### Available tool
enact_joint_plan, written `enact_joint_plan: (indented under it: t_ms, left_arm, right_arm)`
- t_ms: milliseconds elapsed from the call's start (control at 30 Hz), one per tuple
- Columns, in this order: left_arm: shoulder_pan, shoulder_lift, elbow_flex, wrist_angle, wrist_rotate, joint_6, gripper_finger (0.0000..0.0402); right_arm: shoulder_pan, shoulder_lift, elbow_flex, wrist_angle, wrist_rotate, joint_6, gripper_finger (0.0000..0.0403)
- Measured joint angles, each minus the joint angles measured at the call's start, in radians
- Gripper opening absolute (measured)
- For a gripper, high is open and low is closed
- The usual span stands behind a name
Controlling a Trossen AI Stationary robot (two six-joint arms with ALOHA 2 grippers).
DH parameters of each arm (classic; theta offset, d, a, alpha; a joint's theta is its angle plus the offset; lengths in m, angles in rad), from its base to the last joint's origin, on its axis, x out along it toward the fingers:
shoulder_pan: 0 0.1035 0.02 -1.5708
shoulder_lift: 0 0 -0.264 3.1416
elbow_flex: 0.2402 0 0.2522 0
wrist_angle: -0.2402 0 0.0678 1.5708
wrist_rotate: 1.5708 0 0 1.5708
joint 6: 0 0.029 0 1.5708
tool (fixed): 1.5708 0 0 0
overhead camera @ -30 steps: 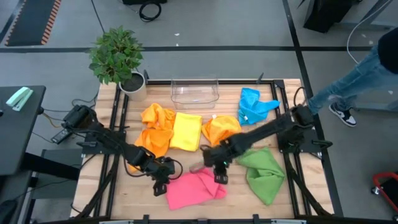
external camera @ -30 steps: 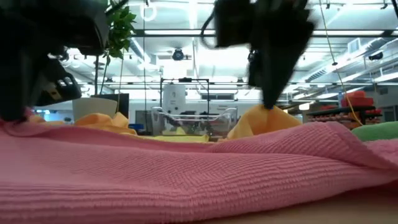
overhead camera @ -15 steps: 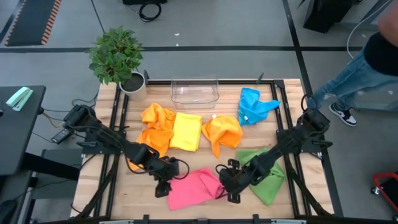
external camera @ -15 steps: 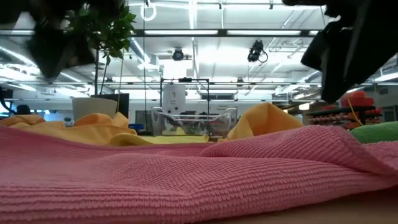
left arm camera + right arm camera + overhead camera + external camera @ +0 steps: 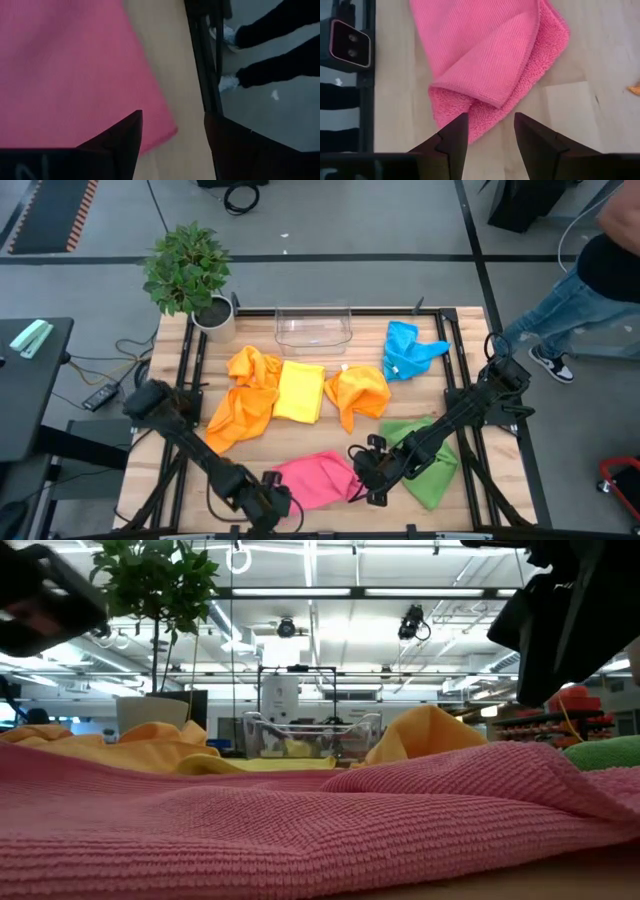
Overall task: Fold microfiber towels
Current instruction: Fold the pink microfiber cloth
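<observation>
I see pink towel (image 5: 318, 478) folded on table (image 5: 300, 445); left gripper (image 5: 268, 505) open beside it, right gripper (image 5: 366, 480) open, empty.

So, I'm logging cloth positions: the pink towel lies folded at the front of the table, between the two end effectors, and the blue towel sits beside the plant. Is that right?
Not quite. The pink towel does lie folded between the left end effector and right end effector, but the high view shows the blue towel on the far right, beside the clear bin, away from the plant.

A potted plant (image 5: 188, 275) and a clear plastic bin (image 5: 313, 326) are sitting well beyond my jaws. A person's legs (image 5: 560, 310) are showing off to my right.
</observation>
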Motion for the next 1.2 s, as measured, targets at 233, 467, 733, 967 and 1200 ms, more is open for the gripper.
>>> enact_joint_plan:
  t_ms: [233, 467, 733, 967, 1200]
  left_arm:
    - [-0.018, 0.108, 0.059, -0.002, -0.060, -0.029, 0.0219]
    - [-0.034, 0.153, 0.067, -0.068, -0.088, -0.124, 0.0177]
    - [-0.013, 0.103, 0.165, -0.463, -0.110, -0.111, 0.0016]
    - [0.024, 0.053, 0.247, -0.550, -0.155, 0.005, 0.0010]
    - [0.044, 0.049, 0.250, -0.560, -0.160, 0.020, 0.0006]
  right_arm:
    - [0.000, 0.000, 0.000, -0.009, 0.000, -0.031, 0.0168]
    - [0.000, 0.000, 0.000, -0.034, 0.000, -0.035, 0.0168]
    - [0.000, 0.001, 0.001, -0.044, 0.000, -0.035, 0.0168]
    - [-0.002, 0.004, -0.007, 0.151, 0.096, -0.237, 0.0168]
    - [-0.015, 0.017, -0.127, 0.436, 0.064, -0.439, 0.0168]
